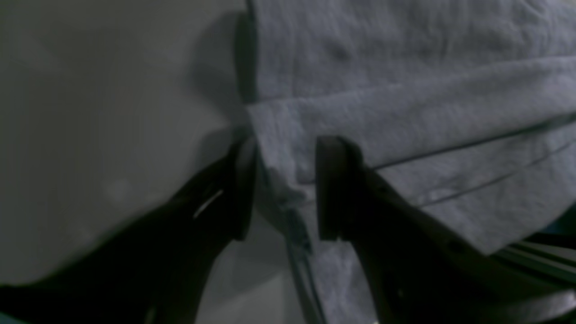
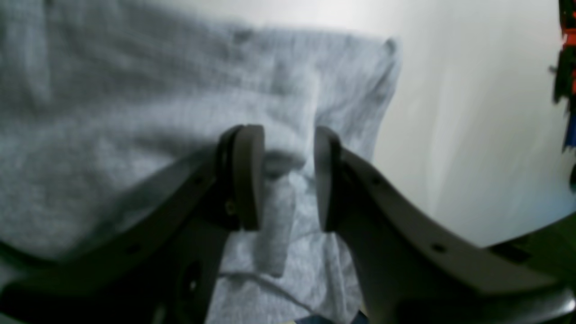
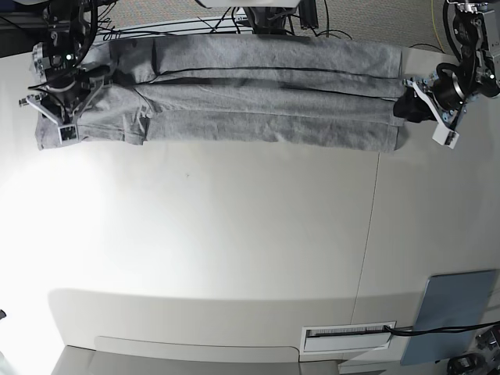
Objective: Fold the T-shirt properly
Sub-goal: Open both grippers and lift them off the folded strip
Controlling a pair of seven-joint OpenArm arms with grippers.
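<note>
Two grippers spread (fabric between jaws), left gripper (image 1: pixel 283 189), right gripper (image 2: pixel 288 177), T-shirt (image 3: pixel 258 98) folded lengthwise

Both end effectors (image 1: pixel 283 189) (image 2: pixel 288 177) parted, raised.

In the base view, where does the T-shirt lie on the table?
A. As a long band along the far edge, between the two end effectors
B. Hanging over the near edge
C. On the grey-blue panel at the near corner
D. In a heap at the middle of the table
A: the T-shirt stretches as a long folded band along the far side of the table, with the right end effector at one end and the left end effector at the other.
</note>
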